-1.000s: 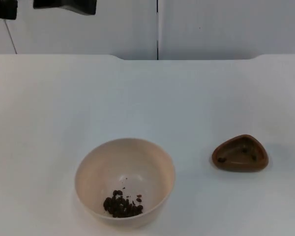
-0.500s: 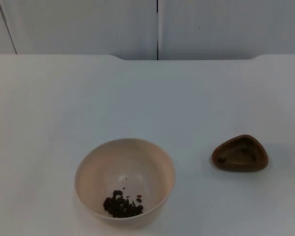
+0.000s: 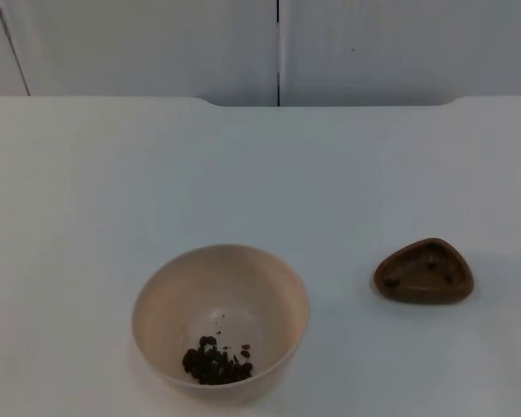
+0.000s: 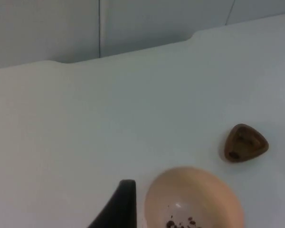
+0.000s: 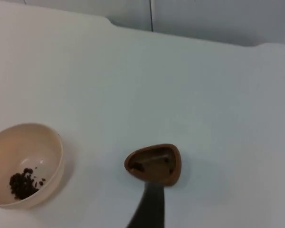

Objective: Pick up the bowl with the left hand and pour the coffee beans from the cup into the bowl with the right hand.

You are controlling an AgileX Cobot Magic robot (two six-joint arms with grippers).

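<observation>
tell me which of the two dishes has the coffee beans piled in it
The cream round bowl: a dark heap of coffee beans lies inside it. The small brown three-cornered cup has only a few specks.

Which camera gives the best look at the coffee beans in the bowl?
The top view: the coffee beans lie as a dark pile inside the bowl, seen whole from above. The right wrist view shows them smaller and aslant; the left wrist view catches a few at the frame's edge.

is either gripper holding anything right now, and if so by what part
Nothing is held. The bowl with the coffee beans and the brown cup both stand free on the table; the left fingertips are high above the table, apart from the bowl.
</observation>
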